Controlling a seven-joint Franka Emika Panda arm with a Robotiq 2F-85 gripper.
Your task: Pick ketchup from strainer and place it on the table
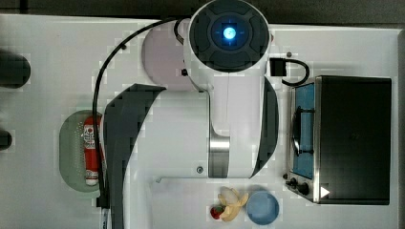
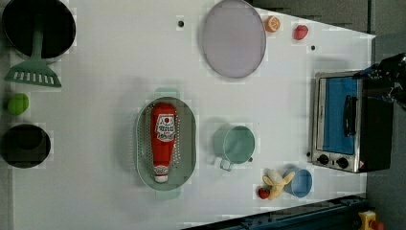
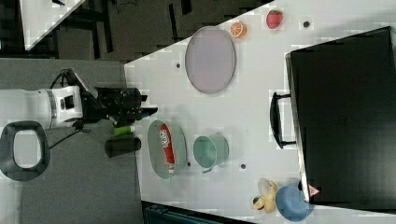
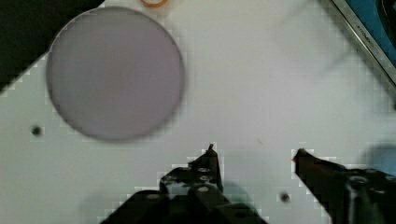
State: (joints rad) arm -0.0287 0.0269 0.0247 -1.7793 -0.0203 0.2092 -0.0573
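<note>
The ketchup (image 2: 163, 136), a red bottle with a white cap, lies lengthwise inside the pale green strainer (image 2: 187, 143) on the white table (image 2: 95, 143). The top view has the ketchup (image 1: 90, 152) and the strainer (image 1: 71, 152) at its left, partly behind my arm. My gripper (image 4: 255, 150) is open, with only bare table between its fingers (image 4: 210, 161) and the lilac plate (image 4: 114, 72) ahead. In the right view my gripper (image 3: 150, 111) hangs apart from the strainer (image 3: 156, 149), off the end away from the ketchup (image 3: 166, 144) cap.
A green cup (image 2: 237, 143) stands beside the strainer. A toaster oven (image 2: 344, 120), a blue bowl (image 2: 300, 183), a banana (image 2: 276, 183) and a strawberry (image 2: 264, 193) fill one end. A black pot with a spatula (image 2: 36, 72), a lime (image 2: 17, 103) and a dark bowl (image 2: 25, 145) line the other.
</note>
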